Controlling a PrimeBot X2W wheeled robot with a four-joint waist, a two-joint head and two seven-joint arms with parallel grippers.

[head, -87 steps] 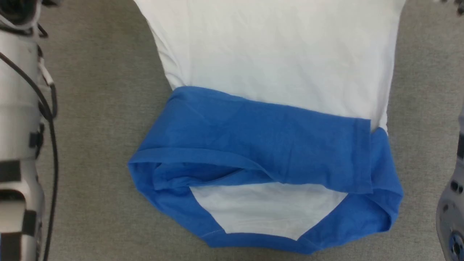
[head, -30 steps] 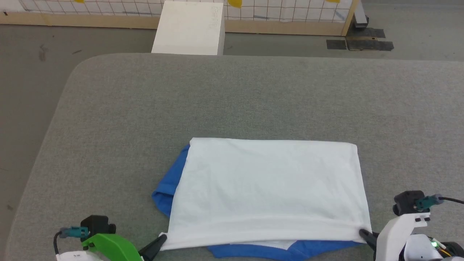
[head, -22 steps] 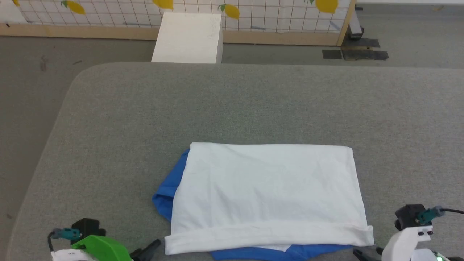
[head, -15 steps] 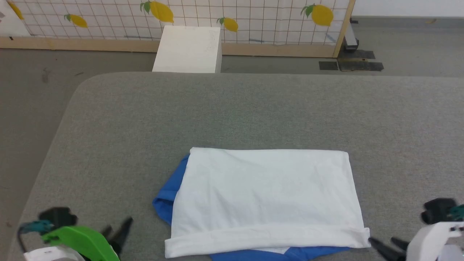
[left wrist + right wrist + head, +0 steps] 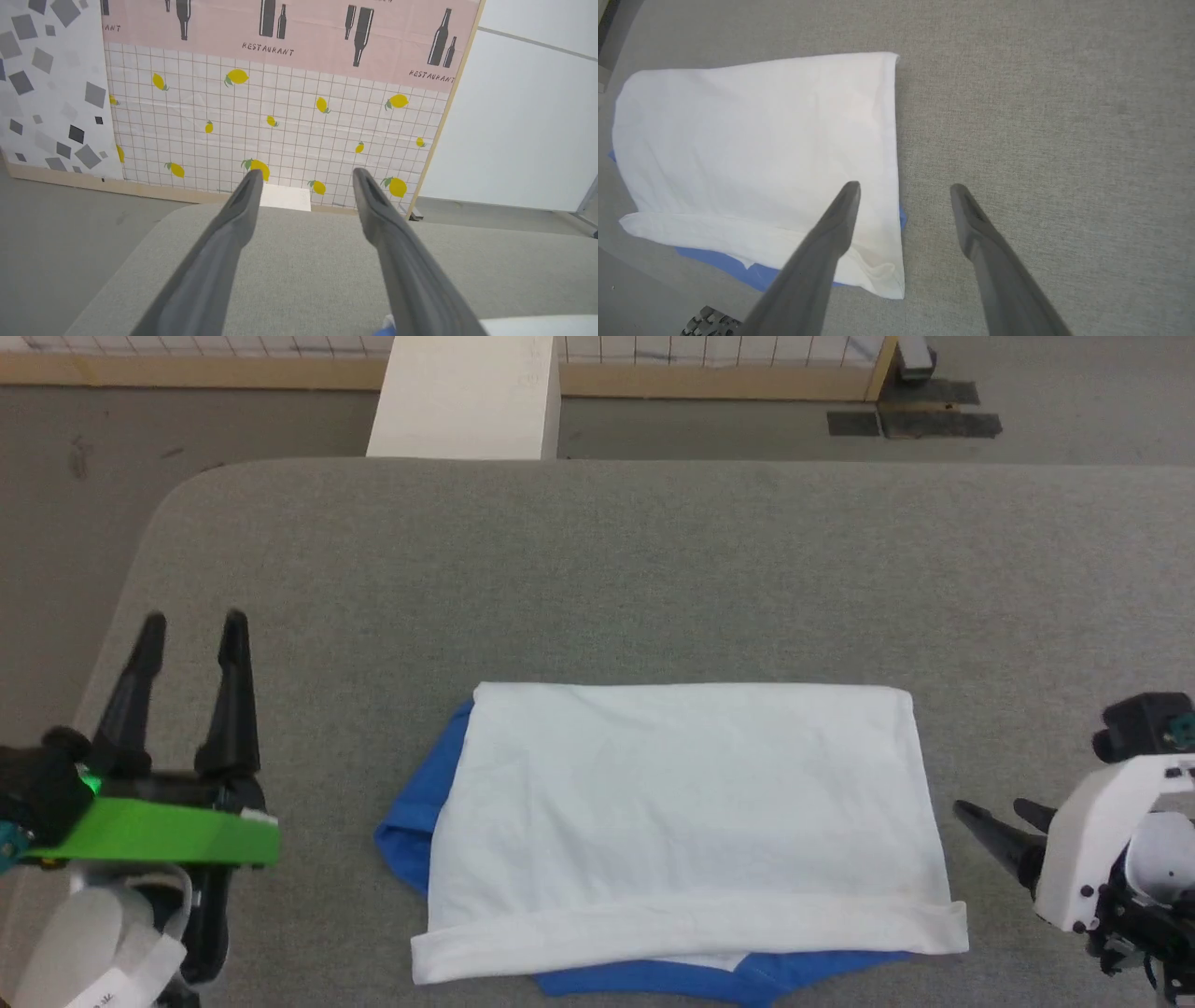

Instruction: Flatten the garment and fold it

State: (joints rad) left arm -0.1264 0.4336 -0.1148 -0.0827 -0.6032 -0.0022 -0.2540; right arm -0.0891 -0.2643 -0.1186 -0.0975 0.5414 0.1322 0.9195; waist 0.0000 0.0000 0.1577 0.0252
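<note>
Garment [image 5: 681, 821] lies long axis L–R. The right gripper [image 5: 988, 805] sits just beside its R edge, nearer than the left gripper [image 5: 191, 621]. Both grippers' jaws spread, empty.

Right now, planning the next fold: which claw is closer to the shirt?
Right. The right claw sits just off the right edge of the shirt; the left claw is farther away, off its left side.
</note>
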